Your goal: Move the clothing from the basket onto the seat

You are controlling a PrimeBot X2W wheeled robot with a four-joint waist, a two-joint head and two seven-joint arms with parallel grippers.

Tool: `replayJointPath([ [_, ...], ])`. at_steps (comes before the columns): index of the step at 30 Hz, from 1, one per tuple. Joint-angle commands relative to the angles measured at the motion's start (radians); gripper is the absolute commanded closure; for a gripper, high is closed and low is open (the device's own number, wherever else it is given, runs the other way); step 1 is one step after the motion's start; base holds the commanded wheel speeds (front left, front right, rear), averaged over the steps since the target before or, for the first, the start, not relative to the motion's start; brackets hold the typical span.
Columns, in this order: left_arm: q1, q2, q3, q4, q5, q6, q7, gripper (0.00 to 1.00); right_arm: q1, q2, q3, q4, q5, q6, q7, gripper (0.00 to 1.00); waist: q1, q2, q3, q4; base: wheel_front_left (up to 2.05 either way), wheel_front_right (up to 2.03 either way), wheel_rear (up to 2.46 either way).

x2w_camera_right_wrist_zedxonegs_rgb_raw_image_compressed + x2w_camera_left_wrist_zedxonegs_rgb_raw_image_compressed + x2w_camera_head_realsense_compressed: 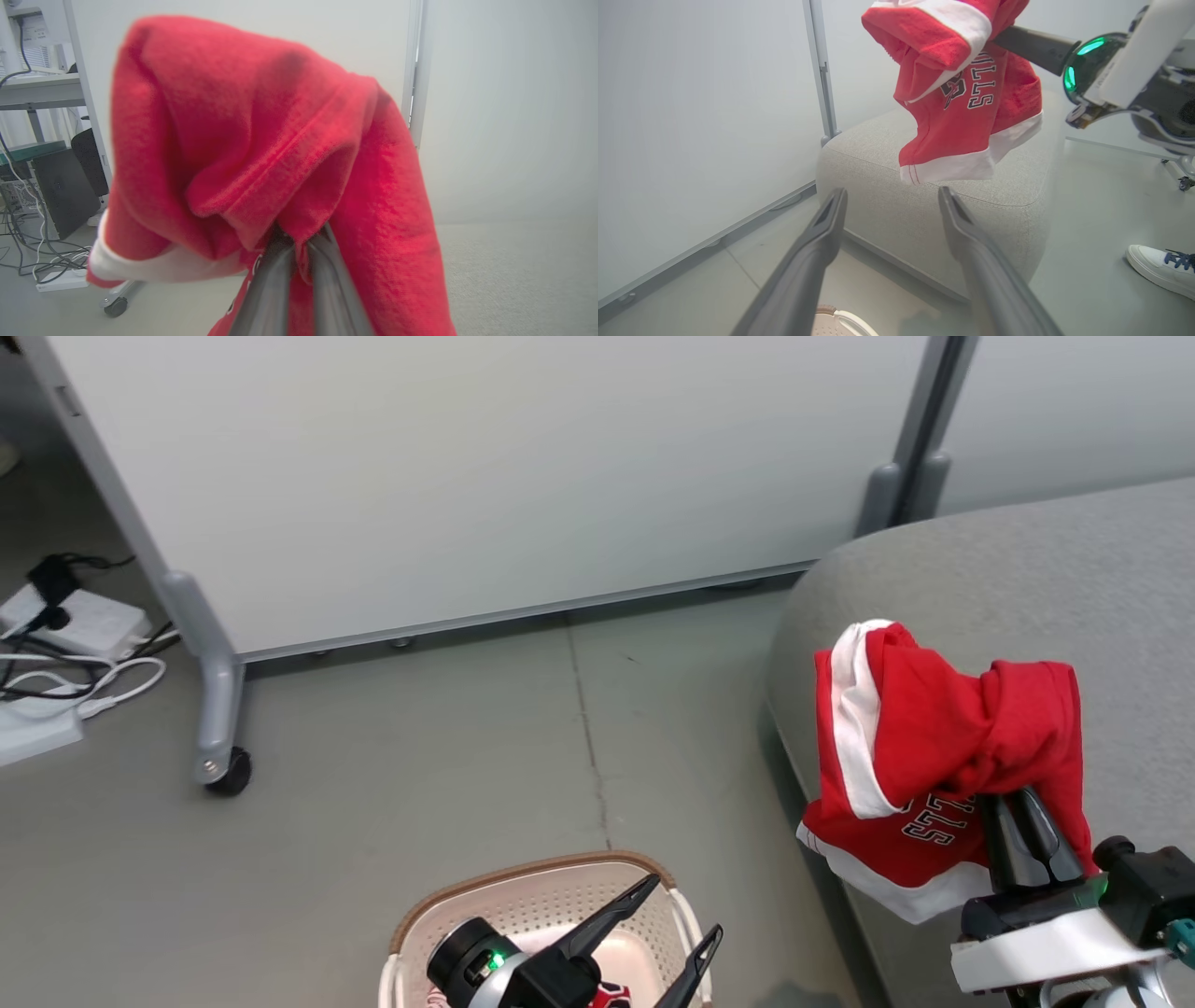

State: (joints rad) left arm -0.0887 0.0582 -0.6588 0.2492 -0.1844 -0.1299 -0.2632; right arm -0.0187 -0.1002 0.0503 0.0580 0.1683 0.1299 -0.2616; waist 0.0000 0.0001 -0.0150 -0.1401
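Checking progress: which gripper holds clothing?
The right gripper, shut on the red clothing above the seat; the left gripper is open, empty, above the basket.

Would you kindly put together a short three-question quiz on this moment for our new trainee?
1. True or false: the left gripper is shut on the red garment.
2. Where is the red garment? A) flat on the floor; B) held up by the right gripper, by the seat; C) draped over the left gripper.
3. Fill in: the left gripper's open fingers hang above the ______.

Key: 1 false, it is open and empty; 2 B; 3 basket.
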Motion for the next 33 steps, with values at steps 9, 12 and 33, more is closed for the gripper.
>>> replayJointPath([
  [9,-0.028,0.009,-0.005,-0.015,0.014,0.0,-0.001,0.0,-0.024,-0.006,-0.011,-0.017,-0.012,0.002,-0.006,1.0,0.0,-0.0001,0.035,-0.201,0.0,0.0,0.0],
  [12,-0.037,0.008,-0.007,-0.016,0.014,0.0,-0.001,0.0,-0.017,-0.002,-0.025,-0.021,-0.013,0.002,-0.006,1.0,0.0,-0.0001,0.048,-0.252,0.0,0.0,0.0],
  [33,-0.075,0.006,-0.006,-0.011,0.016,0.0,-0.001,0.0,0.004,0.043,-0.08,-0.05,-0.008,0.002,-0.006,1.0,0.0,-0.0001,0.111,-0.391,0.0,0.0,0.0],
])
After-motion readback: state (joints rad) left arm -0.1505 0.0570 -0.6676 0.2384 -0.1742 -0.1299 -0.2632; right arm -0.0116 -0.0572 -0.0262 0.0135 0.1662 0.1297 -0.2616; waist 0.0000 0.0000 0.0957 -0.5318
